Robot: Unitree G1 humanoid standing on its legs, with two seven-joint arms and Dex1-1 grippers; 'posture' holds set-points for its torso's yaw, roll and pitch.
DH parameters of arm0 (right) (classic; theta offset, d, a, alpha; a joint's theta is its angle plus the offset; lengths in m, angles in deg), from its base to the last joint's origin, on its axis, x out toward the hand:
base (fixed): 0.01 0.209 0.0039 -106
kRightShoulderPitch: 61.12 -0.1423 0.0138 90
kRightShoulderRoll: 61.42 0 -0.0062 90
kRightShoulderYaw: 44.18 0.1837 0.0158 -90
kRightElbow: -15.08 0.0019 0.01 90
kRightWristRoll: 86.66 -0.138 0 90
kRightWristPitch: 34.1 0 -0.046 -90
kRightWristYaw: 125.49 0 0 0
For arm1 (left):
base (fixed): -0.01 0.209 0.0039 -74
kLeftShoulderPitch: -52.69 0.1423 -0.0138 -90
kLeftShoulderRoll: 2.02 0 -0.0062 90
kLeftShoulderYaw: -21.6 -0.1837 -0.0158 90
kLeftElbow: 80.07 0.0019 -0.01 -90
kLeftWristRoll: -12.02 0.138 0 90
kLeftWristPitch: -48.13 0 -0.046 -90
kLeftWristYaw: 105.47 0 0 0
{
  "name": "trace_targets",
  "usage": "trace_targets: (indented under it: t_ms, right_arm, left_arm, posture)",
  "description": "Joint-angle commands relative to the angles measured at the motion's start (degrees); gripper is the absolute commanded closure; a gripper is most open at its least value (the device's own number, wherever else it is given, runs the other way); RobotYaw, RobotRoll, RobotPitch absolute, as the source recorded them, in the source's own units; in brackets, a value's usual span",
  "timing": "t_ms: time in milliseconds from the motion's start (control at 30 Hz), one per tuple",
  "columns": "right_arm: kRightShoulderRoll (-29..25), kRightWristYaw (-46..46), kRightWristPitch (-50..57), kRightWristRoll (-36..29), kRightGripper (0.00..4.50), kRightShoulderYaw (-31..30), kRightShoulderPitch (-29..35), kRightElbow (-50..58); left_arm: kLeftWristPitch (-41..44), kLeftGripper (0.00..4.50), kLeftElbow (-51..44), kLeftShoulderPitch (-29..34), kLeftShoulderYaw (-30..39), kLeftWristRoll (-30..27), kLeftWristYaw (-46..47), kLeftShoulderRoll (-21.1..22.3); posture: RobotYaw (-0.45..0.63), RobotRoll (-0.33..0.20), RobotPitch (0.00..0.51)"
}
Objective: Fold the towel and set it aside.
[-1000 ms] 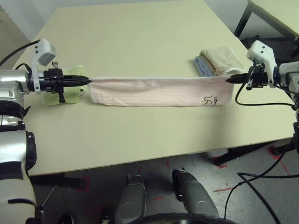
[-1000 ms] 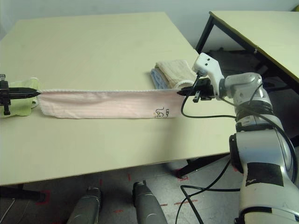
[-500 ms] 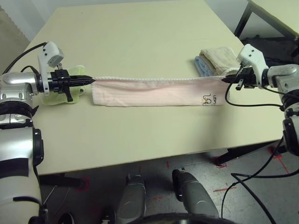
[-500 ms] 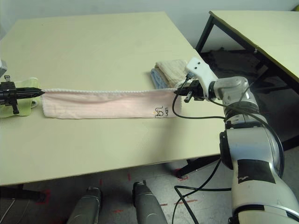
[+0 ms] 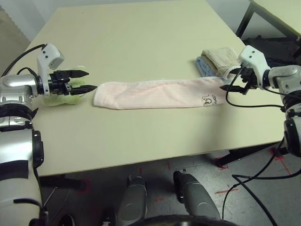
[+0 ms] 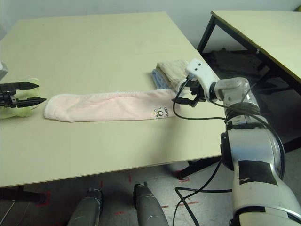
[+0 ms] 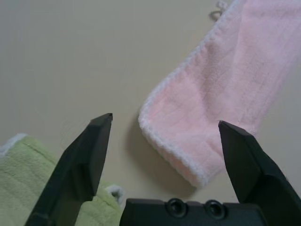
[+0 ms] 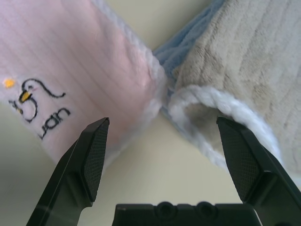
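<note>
Towel: the pale pink towel point(image 5: 157, 92) lies as a long narrow band across the table point(image 5: 141, 42), folded lengthwise, logo end toward the robot's right.
Left gripper point(image 5: 84, 80): fingers spread apart, empty, just off the towel's left end, over a light-green cloth point(image 5: 66, 96).
Right gripper point(image 5: 228, 80): fingers apart, empty, at the towel's right end beside the beige and blue folded cloths point(image 5: 218, 59).
Progress: one lengthwise fold looks done; crosswise folds and setting aside remain.
</note>
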Motion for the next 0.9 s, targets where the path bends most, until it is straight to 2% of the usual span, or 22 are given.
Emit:
trace_targets:
  t_ms: [33, 167, 333, 600, 900]
  right_arm:
    - [-2.52, 6.25, 1.90, -0.50, 0.00, 1.01, 0.90, 2.09]
    - [-4.96, 13.64, 5.17, -1.71, 0.00, 1.36, 5.02, 6.79]
    - [-5.74, 17.32, 11.31, -3.80, 0.00, 2.61, 10.81, 14.52]
    - [-3.25, 13.22, 17.45, -6.36, 0.00, 4.06, 16.78, 22.28]
    - [-0.50, 8.32, 18.33, -7.55, 0.00, 4.67, 19.63, 23.58]
  left_arm:
    - [-0.01, 0.06, -0.12, 2.39, 1.13, -0.04, -2.70, 1.61]
    - [1.44, 0.06, -2.41, 6.39, 2.25, -1.27, -7.33, 2.86]
    - [1.91, 0.06, -5.16, 10.74, 2.93, -2.10, -8.55, 2.81]
    - [1.59, 0.06, -7.52, 13.67, 2.97, -2.35, -6.36, 0.04]
    - [0.76, 0.06, -6.49, 14.56, 2.64, -1.56, -3.57, -1.64]
  posture:
    - [0.03, 0.000, 0.166]
    - [0.02, 0.000, 0.174]
    - [0.03, 0.000, 0.178]
    - [0.03, 0.000, 0.183]
    - [0.03, 0.000, 0.187]
